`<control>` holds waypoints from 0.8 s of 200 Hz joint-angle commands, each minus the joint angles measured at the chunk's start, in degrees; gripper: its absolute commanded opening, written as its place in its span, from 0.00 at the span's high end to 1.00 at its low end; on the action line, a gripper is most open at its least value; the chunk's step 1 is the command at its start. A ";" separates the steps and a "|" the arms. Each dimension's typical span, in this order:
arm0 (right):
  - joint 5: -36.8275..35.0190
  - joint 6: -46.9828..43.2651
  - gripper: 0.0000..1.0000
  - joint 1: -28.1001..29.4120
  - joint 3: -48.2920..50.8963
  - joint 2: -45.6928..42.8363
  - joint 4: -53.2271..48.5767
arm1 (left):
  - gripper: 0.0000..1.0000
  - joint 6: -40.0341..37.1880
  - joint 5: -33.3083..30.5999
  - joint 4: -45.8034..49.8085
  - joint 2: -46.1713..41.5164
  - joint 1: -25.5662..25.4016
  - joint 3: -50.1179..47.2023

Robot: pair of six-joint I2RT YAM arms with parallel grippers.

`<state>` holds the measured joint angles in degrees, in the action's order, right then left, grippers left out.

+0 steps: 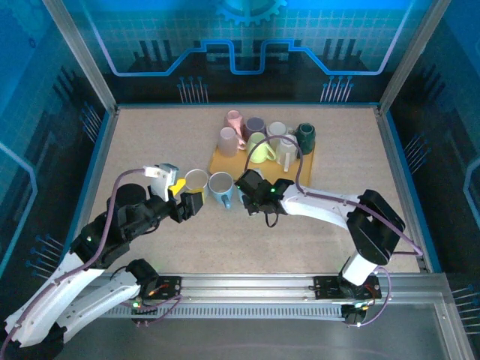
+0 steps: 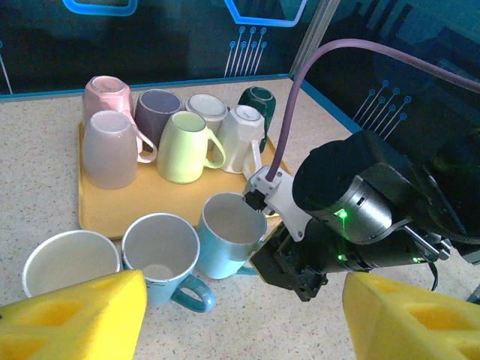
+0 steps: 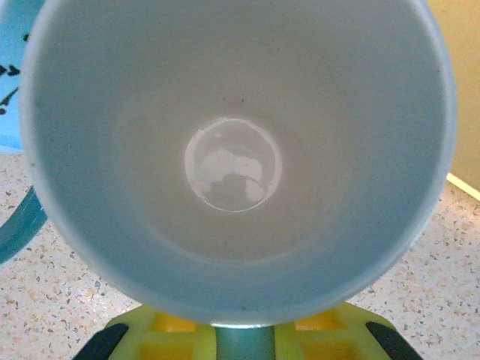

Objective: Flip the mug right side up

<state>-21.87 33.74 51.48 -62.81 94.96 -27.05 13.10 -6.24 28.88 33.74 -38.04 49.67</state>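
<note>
glossy round mug, speckled table

The mug in the right gripper is pale blue outside and greyish white inside, with a glossy base. The gripper's pads are yellow. Just left of it, the blue mug has dark marks on its side and a teal handle. Further left is a cream mug.

Beyond the gripper, the tray is mustard yellow. It carries a pink mug, a purple mug, a grey-white mug, a dark green mug, a mauve mug, a lime mug and a white mug.

The left gripper has yellow pads too. The table is speckled beige, and the walls are dark blue with cyan circuit lines.
</note>
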 commanded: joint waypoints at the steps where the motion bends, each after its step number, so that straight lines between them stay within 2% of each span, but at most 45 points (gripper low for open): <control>1: -0.88 1.55 1.00 0.72 -2.52 0.29 3.96 | 0.29 -1.31 -0.09 -0.23 0.19 0.08 -0.71; 74: -0.98 1.44 1.00 0.78 -3.08 1.85 4.38 | 0.29 -1.10 0.70 -0.50 0.64 0.65 -0.80; 160: -1.76 1.68 0.90 1.42 -3.55 2.99 3.15 | 0.29 -1.14 0.93 -0.49 1.03 0.83 -0.87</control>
<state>-22.15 34.48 51.86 -64.40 97.34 -25.23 13.10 -6.20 28.88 34.52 -37.60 49.65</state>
